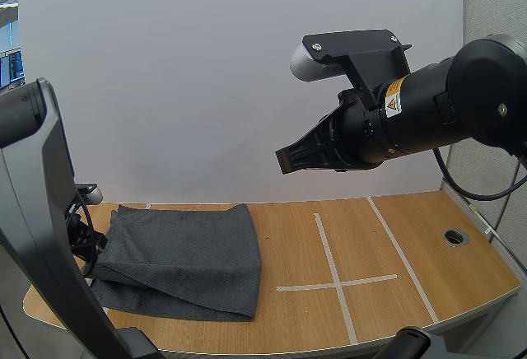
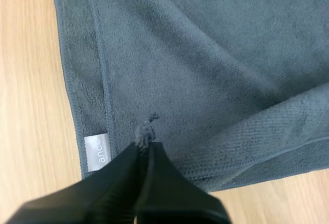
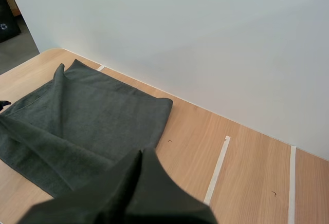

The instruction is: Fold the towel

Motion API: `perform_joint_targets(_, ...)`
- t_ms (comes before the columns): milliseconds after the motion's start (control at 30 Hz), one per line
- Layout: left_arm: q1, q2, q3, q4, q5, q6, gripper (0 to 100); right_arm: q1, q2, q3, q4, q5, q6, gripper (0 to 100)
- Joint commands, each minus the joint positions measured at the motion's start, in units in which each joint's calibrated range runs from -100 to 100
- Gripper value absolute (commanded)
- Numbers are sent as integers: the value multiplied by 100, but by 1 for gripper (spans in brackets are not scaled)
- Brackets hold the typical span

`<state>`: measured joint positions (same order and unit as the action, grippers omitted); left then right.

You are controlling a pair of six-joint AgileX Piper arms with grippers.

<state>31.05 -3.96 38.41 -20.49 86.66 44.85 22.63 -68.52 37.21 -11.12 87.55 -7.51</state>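
- The wall (image 1: pixel 165 87) behind is plain, smooth and white, and meets the back edge of the wood.
- The surface (image 1: pixel 428 244) is a pale wooden board with visible grain and rounded front corners. Bare wood runs from the towel's right edge to the far right side.
- The towel (image 1: pixel 189 256) is dark grey, nubbly cloth with a stitched hem. It lies folded in layers on the left part of the surface, its back edge near the wall. Its left side is rumpled and lifted.
- The right arm (image 1: pixel 428 112) is glossy, black and rounded, high over the middle and well apart from the towel. The right jaws are clenched into one dark wedge, grasping nothing.
- The left arm (image 1: pixel 33 211) is grey and stands at the left edge. The left jaws are clenched on a small tuft of the towel, just beside the hem.
- White tape lines (image 1: pixel 336 281) form a cross, with one more strip to its right.
- A round metal-rimmed hole (image 1: pixel 454 236) sits near the right edge.
- A small white label (image 2: pixel 96 152) is sewn at the hem.
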Motion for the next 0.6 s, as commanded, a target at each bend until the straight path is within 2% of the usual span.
perform_joint_targets(0, 20, -68, 13, -157, 27, 23, 64, -22, -64, -9, -12, -102, -31, 0)
perform_joint_targets(33, 20, -68, 13, -157, -84, 31, 87, -22, -64, -9, -12, -102, -31, 0)
perform_joint_targets(67, 20, -68, 13, -141, -196, 31, 100, -22, -64, -9, -12, -102, -31, 0)
perform_joint_targets(167, 20, -68, 13, -162, -262, 40, 100, -22, -64, -9, -12, -102, -31, 0)
perform_joint_targets(267, 20, -68, 13, -477, 56, 114, 100, -22, -64, -9, -12, -102, -31, 0)
perform_joint_targets(400, 20, -68, -93, -675, 40, 114, 100, -22, -64, -9, -12, -102, -31, 0)
perform_joint_targets(567, 20, -68, -380, -1230, -163, 333, 100, -22, -64, -9, -12, -102, -31, 0)
